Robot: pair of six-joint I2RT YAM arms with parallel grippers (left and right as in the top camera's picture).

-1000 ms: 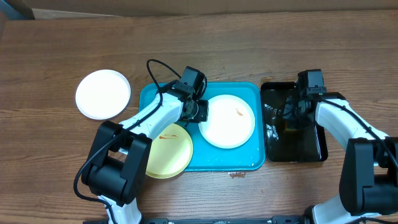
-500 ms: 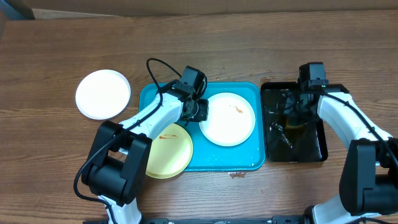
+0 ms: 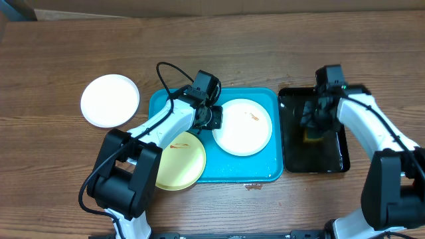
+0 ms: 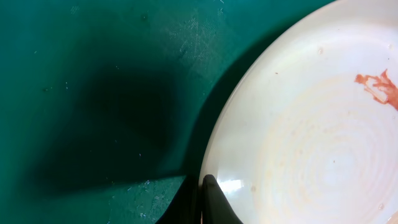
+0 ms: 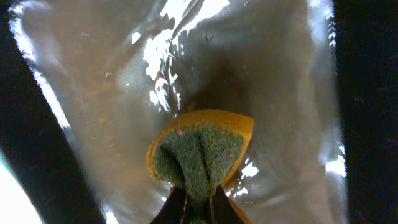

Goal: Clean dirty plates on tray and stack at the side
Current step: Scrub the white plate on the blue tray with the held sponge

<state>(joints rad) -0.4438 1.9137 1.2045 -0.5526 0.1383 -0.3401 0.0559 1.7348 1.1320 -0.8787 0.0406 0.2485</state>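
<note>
Shifted since earlier: right gripper (image 5: 198, 208), pinching soft yellow-green sponge (image 5: 199, 149). Left gripper (image 4: 208, 205) clamped on rim of smeared white round plate (image 4: 311, 143): stiff, light, prob. slick; hold by rim.

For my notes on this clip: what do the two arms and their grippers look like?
Both the left arm and the right arm have smooth white link shells joined by black joints on chunky black bases. A thin black cable loops up beside the left arm's wrist. The left gripper and right gripper are black, with slim dark jaws.
</note>
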